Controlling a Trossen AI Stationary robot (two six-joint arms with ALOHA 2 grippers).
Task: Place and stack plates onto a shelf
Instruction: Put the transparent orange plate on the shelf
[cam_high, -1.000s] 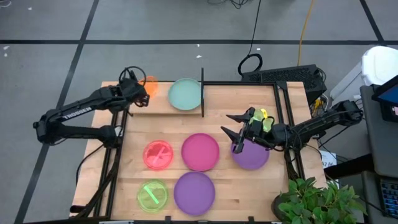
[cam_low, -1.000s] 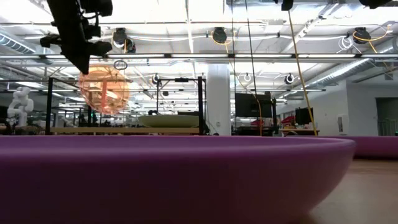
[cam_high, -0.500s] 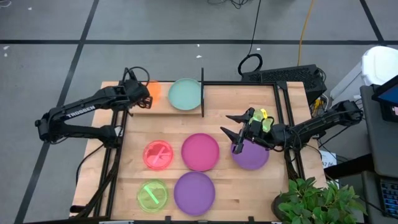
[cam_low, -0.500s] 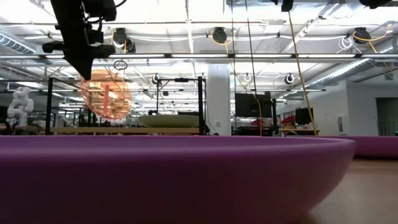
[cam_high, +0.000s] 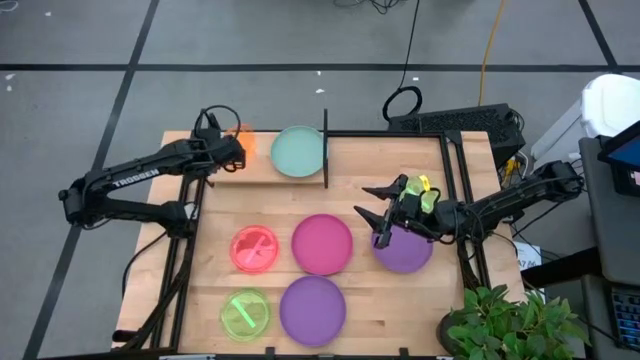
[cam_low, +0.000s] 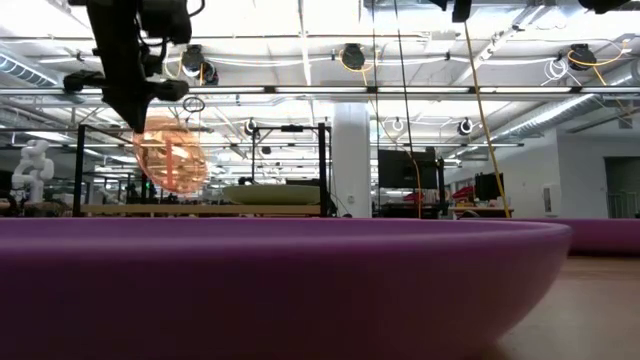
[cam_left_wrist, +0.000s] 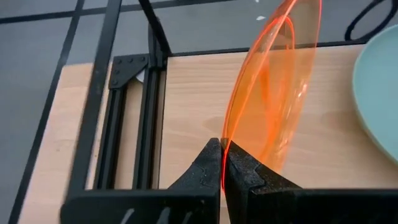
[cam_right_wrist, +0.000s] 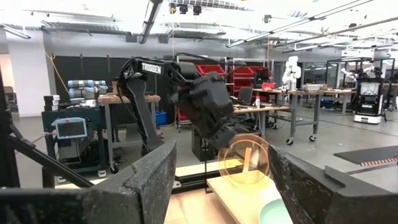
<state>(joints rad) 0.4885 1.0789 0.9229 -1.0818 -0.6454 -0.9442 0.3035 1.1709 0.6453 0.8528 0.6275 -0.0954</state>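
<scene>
Left gripper (cam_left_wrist: 222, 163), fingers pinched on the orange plate's (cam_left_wrist: 273, 93) rim, has carried it lower and closer to the teal plate (cam_high: 298, 151) on the shelf (cam_high: 262, 168) than a second ago; release looks near. Right gripper (cam_high: 383, 212) hovers spread beside the purple plate (cam_high: 404, 250).

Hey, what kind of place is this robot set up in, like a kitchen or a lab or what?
Most likely a robotics lab or workshop, not a kitchen: open industrial ceiling with strip lights, workbenches and red parts bins behind, and a white humanoid robot standing further back.
</scene>
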